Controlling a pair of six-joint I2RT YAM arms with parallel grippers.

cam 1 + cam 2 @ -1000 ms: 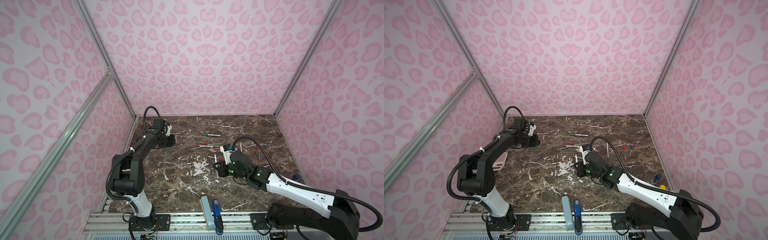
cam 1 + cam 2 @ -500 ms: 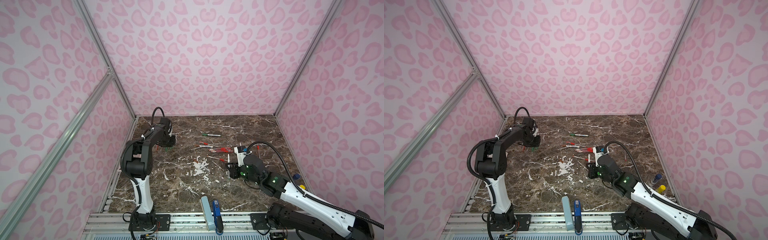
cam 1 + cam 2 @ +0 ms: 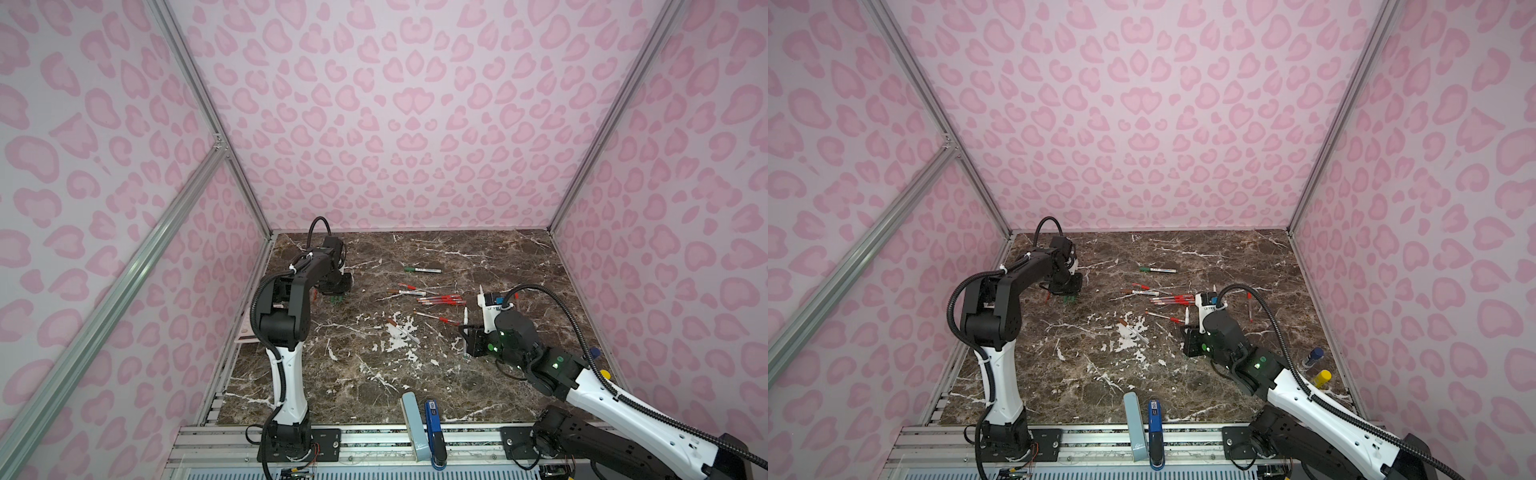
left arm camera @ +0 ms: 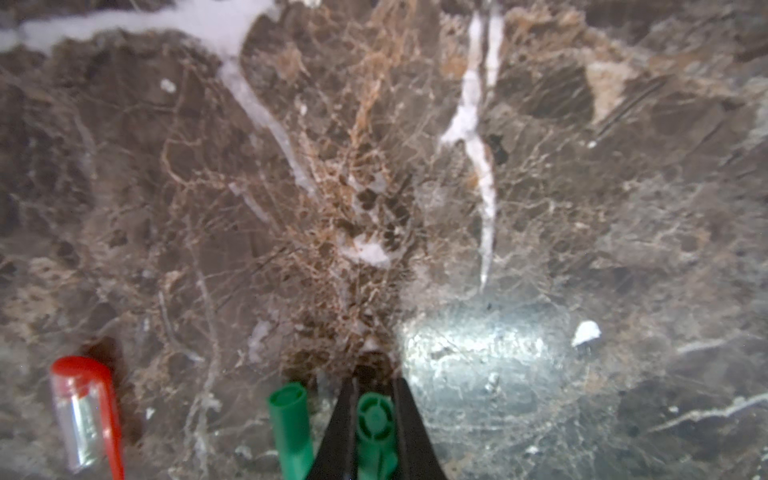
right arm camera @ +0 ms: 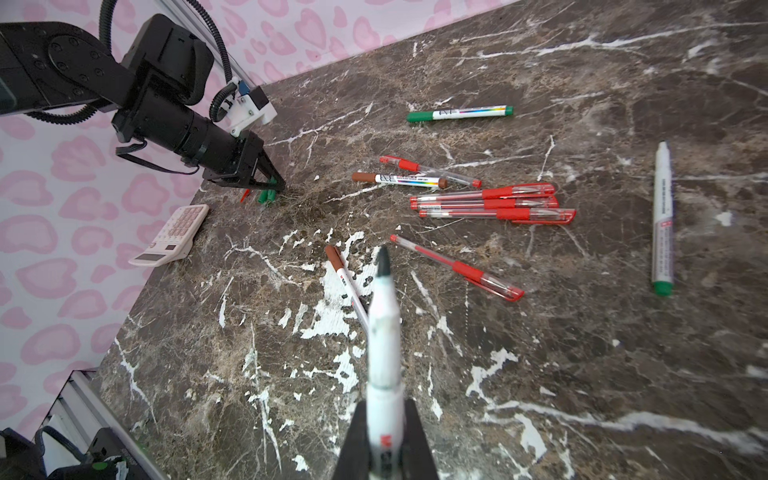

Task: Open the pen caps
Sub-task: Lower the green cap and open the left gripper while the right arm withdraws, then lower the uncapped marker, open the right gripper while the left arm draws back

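Green cap (image 4: 374,432) sits end-on between the closed jaws of the left gripper (image 4: 372,385), low over the table (image 4: 540,166), at its left rear in both top views. A 2nd green cap (image 4: 289,428) lies just beside it, and a red cap (image 4: 89,411) with a clear body lies further off.

We judge these caps light, stiff, hollow and smooth. They roll, and a hard pinch near an end may squirt them out. The best hold is across the side wall at mid-length.

Right gripper (image 5: 384,419) is clamped on the rear of a white marker (image 5: 384,332). Its dark tip (image 5: 382,262) is bare, so this 1 is open.

Capped and lying mid-table: green-capped marker (image 5: 459,113), brown-capped marker (image 5: 399,179), 3 red pens (image 5: 490,203) side by side, and 2 red pens (image 5: 455,268) apart.

We expect friction-fit caps: 1 gripper on the barrel, 1 on the cap, pull straight along the axis. The red pens are thinner with slick clear barrels, so the red grip sleeve looks like the better hold.

Markers carry dark print plus a rainbow band, and the held marker has a red mark near the jaws. We can't read any of it. The pink calculator (image 5: 170,235) near the left edge has unreadable keys too.
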